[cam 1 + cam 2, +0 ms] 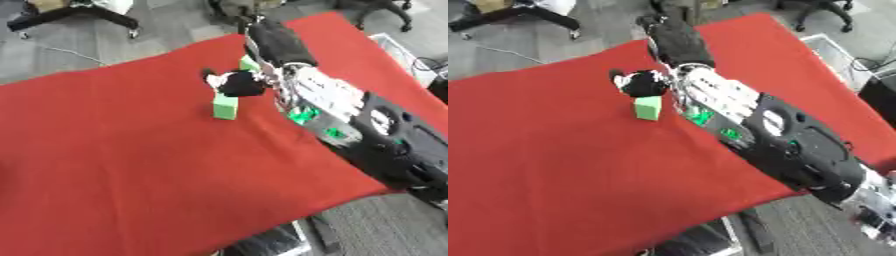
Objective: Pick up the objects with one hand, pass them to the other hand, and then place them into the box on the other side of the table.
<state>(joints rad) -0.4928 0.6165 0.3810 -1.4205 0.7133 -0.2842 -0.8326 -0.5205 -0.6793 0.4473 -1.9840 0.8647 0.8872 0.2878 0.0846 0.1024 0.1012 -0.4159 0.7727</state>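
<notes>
Right arm (798,145) crosses the red cloth (114,150); right hand (238,84) is empty beside a green block (226,106), its long axis running near-to-far.

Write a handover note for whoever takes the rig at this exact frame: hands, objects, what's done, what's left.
Right hand: arm reaches in from the right across the red tablecloth; I cannot tell whether its fingers are open or curled.
Left hand: not in view.
Objects: a green block lies on the cloth, right by the right hand's black-and-white thumb. In the left eye view another bit of green shows beside the arm.
Box: a white-rimmed container sits off the table's right edge; contents not visible.
Done: nothing visibly lifted or passed.
Left: pick up, hand over, place in the box.
</notes>
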